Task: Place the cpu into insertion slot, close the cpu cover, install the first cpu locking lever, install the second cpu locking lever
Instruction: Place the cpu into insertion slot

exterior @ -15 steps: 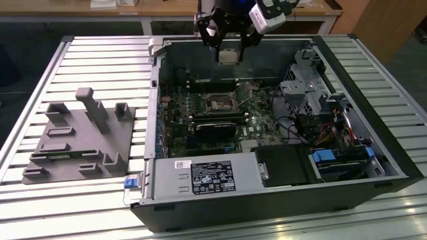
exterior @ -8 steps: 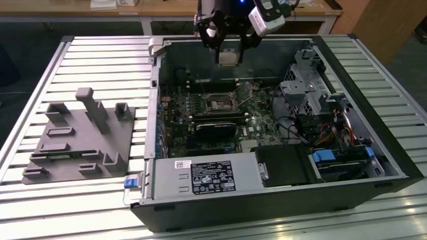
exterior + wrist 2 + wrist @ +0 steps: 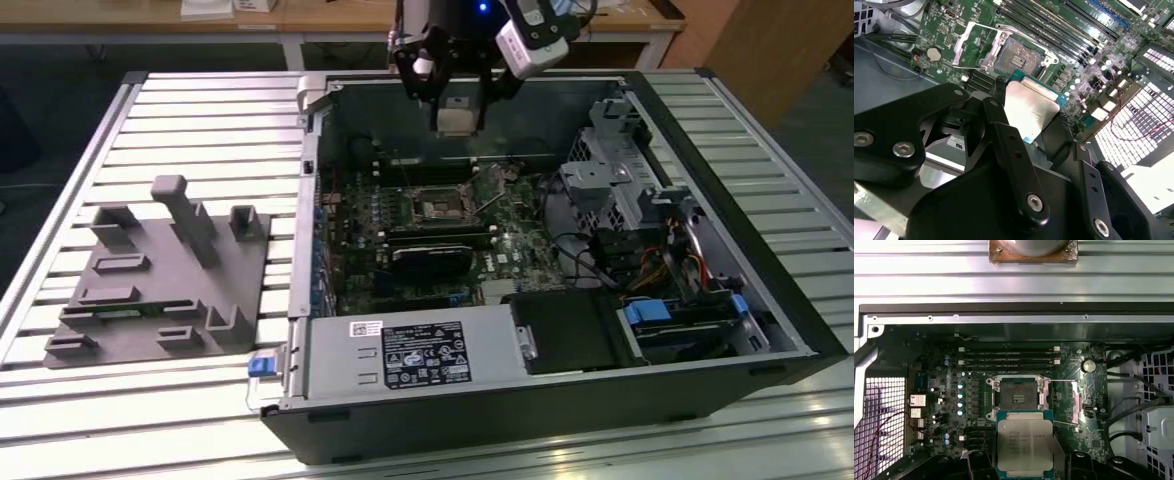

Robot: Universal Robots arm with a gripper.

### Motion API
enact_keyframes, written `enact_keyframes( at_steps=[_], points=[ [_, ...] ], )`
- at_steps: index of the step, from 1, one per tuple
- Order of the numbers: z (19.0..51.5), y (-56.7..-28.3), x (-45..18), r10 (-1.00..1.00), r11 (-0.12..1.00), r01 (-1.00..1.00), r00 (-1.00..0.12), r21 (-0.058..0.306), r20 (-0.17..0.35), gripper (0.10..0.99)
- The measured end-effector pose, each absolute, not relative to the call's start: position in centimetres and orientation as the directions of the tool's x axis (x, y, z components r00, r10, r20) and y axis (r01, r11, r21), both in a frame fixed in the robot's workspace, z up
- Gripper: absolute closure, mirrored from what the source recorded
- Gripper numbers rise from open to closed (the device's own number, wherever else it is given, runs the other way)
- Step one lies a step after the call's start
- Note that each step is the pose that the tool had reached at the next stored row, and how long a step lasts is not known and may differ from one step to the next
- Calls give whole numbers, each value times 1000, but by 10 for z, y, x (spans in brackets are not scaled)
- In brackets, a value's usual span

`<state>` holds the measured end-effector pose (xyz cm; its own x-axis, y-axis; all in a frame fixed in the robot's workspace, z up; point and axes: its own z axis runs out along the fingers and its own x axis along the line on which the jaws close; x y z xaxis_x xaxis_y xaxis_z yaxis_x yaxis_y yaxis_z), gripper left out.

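Observation:
My gripper [image 3: 457, 100] hangs above the back of the open computer case, shut on the cpu [image 3: 458, 120], a pale silver square chip. In both wrist views the cpu [image 3: 1029, 107] [image 3: 1025, 440] sits between the black fingers [image 3: 1004, 135], well above the board. The insertion slot [image 3: 438, 203] [image 3: 1021, 55] [image 3: 1017, 396] lies open below, its dark centre bare. The cpu cover [image 3: 974, 46] [image 3: 1077, 402] is swung back beside the slot. A thin locking lever [image 3: 1061, 381] stands free next to it.
The case [image 3: 307, 330] lies on a slatted metal table [image 3: 200, 120]. Long memory slots [image 3: 1009, 355] run beside the socket. A silver labelled box [image 3: 424, 355] and drive bays with cables [image 3: 654, 270] fill the near and right side. At the exterior view's left stands a grey fixture [image 3: 160, 270].

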<state>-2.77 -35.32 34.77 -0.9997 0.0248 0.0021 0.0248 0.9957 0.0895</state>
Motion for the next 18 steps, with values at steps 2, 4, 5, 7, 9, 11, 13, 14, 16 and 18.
enact_keyframes(
  at_steps=[2, 4, 5, 7, 9, 11, 13, 14, 16, 18],
  points=[
    [346, -353, -28, 25, 996, 25, -1000, 89, 2, 549],
    [345, -353, -28, 25, 996, 25, -1000, 89, 2, 549],
    [344, -353, -28, 25, 996, 25, -1000, 89, 2, 549],
    [343, -353, -28, 25, 996, 25, -1000, 89, 2, 549],
    [342, -353, -28, 25, 996, 25, -1000, 89, 2, 549],
    [341, -353, -28, 25, 996, 25, -1000, 89, 2, 549],
    [340, -353, -28, 25, 996, 25, -1000, 89, 2, 549],
    [339, -353, -28, 25, 996, 25, -1000, 89, 2, 549],
    [338, -353, -28, 25, 996, 25, -1000, 89, 2, 549],
    [337, -353, -28, 25, 996, 25, -1000, 89, 2, 549]
  ],
)
